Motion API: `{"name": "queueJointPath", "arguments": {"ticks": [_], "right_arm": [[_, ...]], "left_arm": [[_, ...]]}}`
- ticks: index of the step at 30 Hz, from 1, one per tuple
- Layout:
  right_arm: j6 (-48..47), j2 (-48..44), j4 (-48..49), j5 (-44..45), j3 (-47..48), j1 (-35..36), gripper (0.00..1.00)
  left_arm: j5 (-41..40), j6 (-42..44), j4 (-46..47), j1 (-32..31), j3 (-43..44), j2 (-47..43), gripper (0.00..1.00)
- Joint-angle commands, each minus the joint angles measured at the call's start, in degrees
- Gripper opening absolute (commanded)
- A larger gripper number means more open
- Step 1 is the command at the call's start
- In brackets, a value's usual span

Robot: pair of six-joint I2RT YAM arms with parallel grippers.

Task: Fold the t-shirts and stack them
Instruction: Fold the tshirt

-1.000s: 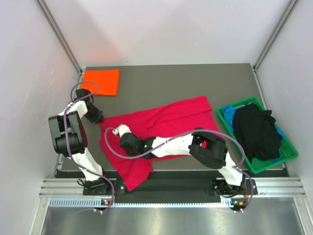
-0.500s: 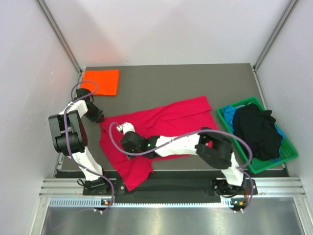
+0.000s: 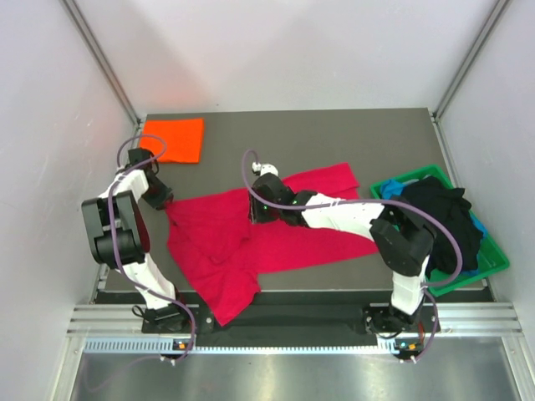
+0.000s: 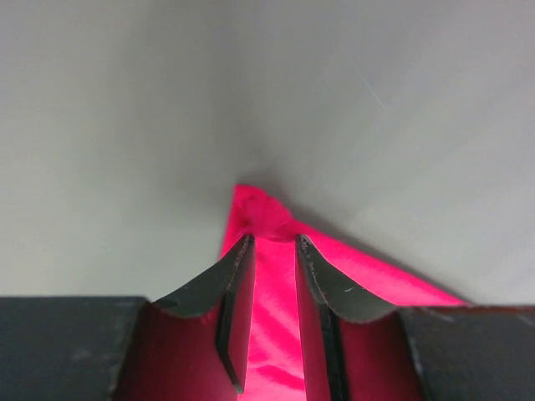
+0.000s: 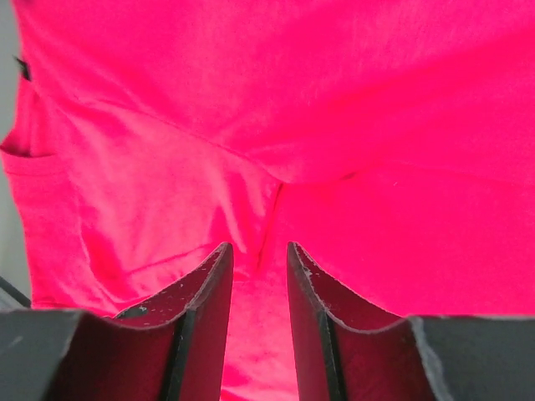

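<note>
The red t-shirt [image 3: 209, 234] lies spread but rumpled across the middle of the counter [image 3: 334, 142], with 1 flap trailing toward the lower left of the overhead frame. The orange t-shirt [image 3: 173, 139] sits folded at the upper left. The black t-shirt [image 3: 439, 217] and a blue t-shirt [image 3: 390, 194] are heaped in the green bin [image 3: 407, 176] at the right.

The step in hand looks like flattening the red shirt for its first fold. The left hand [image 4: 274, 242] is at the shirt's left corner, its fingers close together with a strip of red between them; I cannot tell whether that cloth is pinched or merely lies beneath. The right hand [image 5: 259, 251] hangs over the shirt's middle, fingers a little apart and holding nothing, a crease running toward the gap.

To do it well, both hands should take an edge, 1 layer only, and draw apart evenly and low, keeping clear of the orange shirt.

The right arm covers much of the shirt's centre from above, collar and sleeves are hard to pick out, and the number of shirts in the bin is unclear
</note>
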Motion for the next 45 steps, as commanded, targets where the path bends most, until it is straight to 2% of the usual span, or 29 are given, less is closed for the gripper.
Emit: {"name": "queueJointPath", "arguments": {"ticks": [1,4,10,20,24,35,36,40,45], "right_arm": [[3.6,2.5,0.6,-1.5,1.0,0.7,0.33],[5.9,3.5,2.3,-1.6,0.2,0.7,0.33],[9.2,4.1,4.9,-1.6,-2.6,0.8,0.27],[12.4,4.8,12.0,-3.5,-6.3,2.3,0.27],[13.4,4.9,13.7,-3.4,-7.5,2.6,0.27],[14.4,6.7,13.4,-2.9,-6.4,3.5,0.27],[14.4,6.8,13.3,-2.9,-6.5,3.6,0.26],[13.4,5.5,7.9,-0.5,-5.7,3.6,0.00],[10.6,2.8,4.0,4.1,-4.3,3.8,0.00]], "left_arm": [[-4.3,1.9,0.5,0.6,0.6,-4.9,0.32],[-3.1,1.5,1.6,0.6,-1.3,-7.0,0.34],[0.6,1.3,2.3,0.6,-2.1,-8.6,0.34],[4.0,-0.1,4.6,0.5,-5.6,-4.1,0.28],[3.6,-0.6,4.4,0.6,-5.6,-1.8,0.24],[1.0,0.0,3.5,0.6,-4.5,-0.7,0.24],[1.0,0.1,3.6,0.7,-4.3,-0.2,0.24],[1.5,-0.3,4.2,0.6,-2.0,2.2,0.23],[0.5,-0.6,2.6,0.6,-0.4,4.9,0.23]]}}
